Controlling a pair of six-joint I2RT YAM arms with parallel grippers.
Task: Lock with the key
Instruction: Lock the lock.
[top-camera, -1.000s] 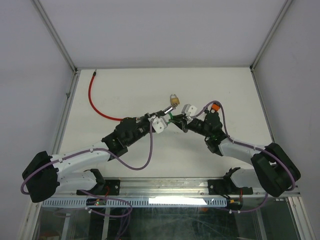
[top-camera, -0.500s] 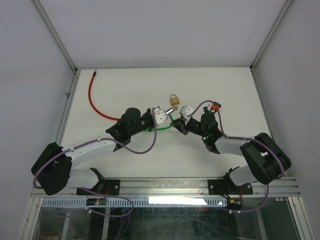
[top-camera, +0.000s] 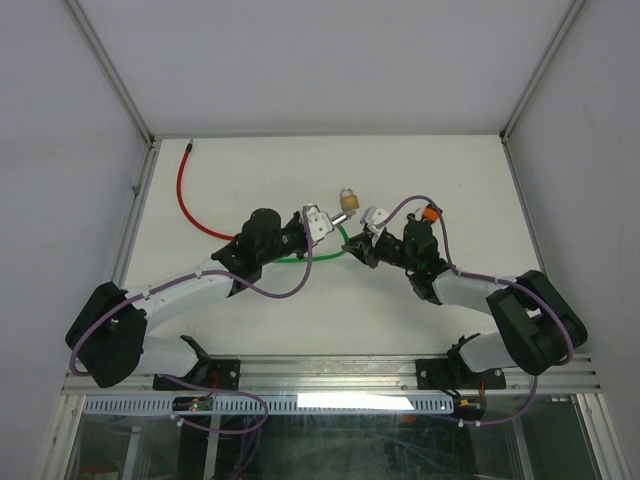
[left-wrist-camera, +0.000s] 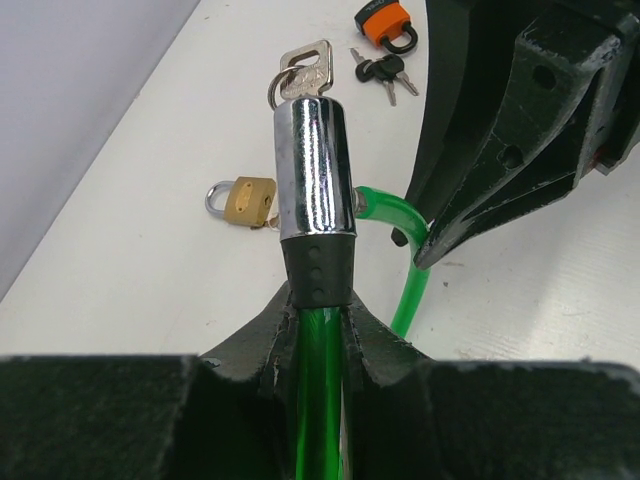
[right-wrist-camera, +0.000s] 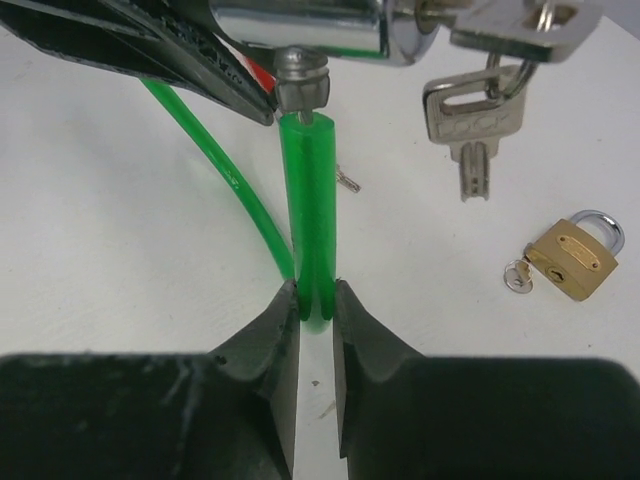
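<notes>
The lock is a green cable ending in a chrome cylinder with a black collar. A key sits in the cylinder's far end, and a second key hangs from its ring. My left gripper is shut on the cable just below the collar. My right gripper pinches the cable's other end at its fingertips. That end's metal pin points up against the side of the cylinder. From above, both grippers meet mid-table.
A brass padlock with a small key lies just behind the grippers. An orange padlock and black keys lie to the right. A red cable curves along the back left. The rest of the green cable loops on the table.
My left gripper has lowered the cylinder a little, still close to the brass padlock. The right gripper followed slightly downward, and the pin end now meets the cylinder's side.
</notes>
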